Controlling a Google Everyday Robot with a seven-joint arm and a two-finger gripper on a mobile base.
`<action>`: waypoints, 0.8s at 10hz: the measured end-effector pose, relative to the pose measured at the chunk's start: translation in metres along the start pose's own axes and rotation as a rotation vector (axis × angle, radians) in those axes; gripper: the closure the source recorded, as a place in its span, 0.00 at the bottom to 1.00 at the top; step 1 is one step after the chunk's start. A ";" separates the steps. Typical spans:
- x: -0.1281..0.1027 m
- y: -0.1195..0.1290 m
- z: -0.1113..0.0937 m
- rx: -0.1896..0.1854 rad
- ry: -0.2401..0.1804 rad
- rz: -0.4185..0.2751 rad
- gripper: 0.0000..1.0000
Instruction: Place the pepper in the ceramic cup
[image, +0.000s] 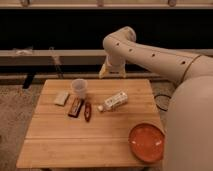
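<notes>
The pepper (88, 111) is a slender dark red-brown chili lying on the wooden table (95, 137), left of centre. The ceramic cup (79, 88) is a pale tumbler standing upright just behind and to the left of the pepper. My gripper (103, 73) hangs from the white arm above the table's far edge, to the right of the cup and apart from it. It holds nothing that I can see.
A brown-and-orange bar (75, 106) lies next to the pepper on its left. A tan sponge-like block (61, 98) is further left. A white bottle (114, 101) lies at centre. An orange-red bowl (146, 142) sits at the front right corner.
</notes>
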 end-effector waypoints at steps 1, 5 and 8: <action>0.000 0.000 0.000 0.000 0.000 0.000 0.20; 0.000 0.000 0.001 -0.004 -0.001 0.000 0.20; -0.016 -0.029 0.008 -0.031 -0.049 -0.079 0.20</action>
